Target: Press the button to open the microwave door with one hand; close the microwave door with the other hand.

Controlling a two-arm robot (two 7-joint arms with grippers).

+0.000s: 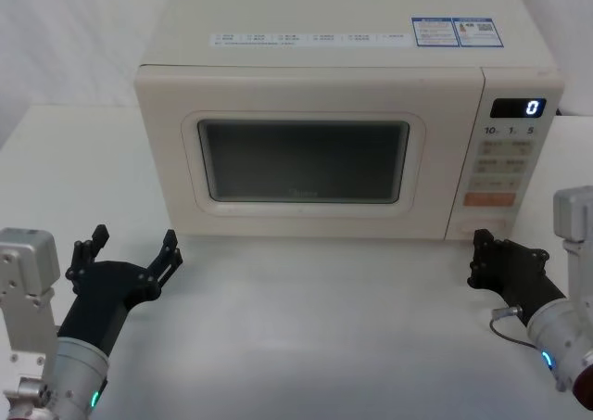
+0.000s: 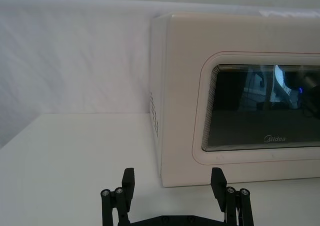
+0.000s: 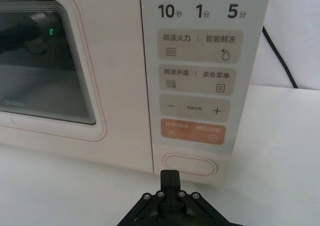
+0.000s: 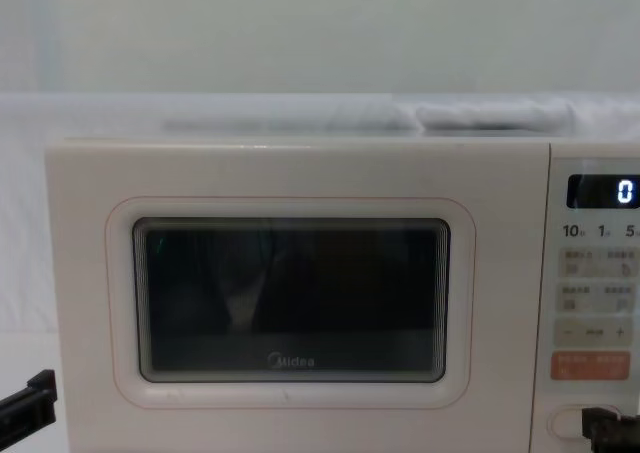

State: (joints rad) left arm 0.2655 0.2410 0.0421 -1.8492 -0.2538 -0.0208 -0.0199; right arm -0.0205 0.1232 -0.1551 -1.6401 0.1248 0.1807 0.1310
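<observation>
White table (image 1: 306,327) and pale wall make up the work area, and we find a cream microwave (image 1: 343,68) standing toward the table's far edge. We note the door (image 1: 306,151) shut flush with the body, its dark window facing the robot, and the display (image 1: 517,108) reading 0. We locate the button (image 3: 189,163) at the bottom of the control panel, under the orange key (image 3: 192,131), at the microwave's front right corner. We record the right gripper (image 3: 170,175) with its fingers closed together, the tip just in front of the button; whether it touches we cannot tell. We record the left gripper (image 1: 132,248) with fingers spread wide and holding nothing, low over the table near the microwave's front left corner, apart from the door.
</observation>
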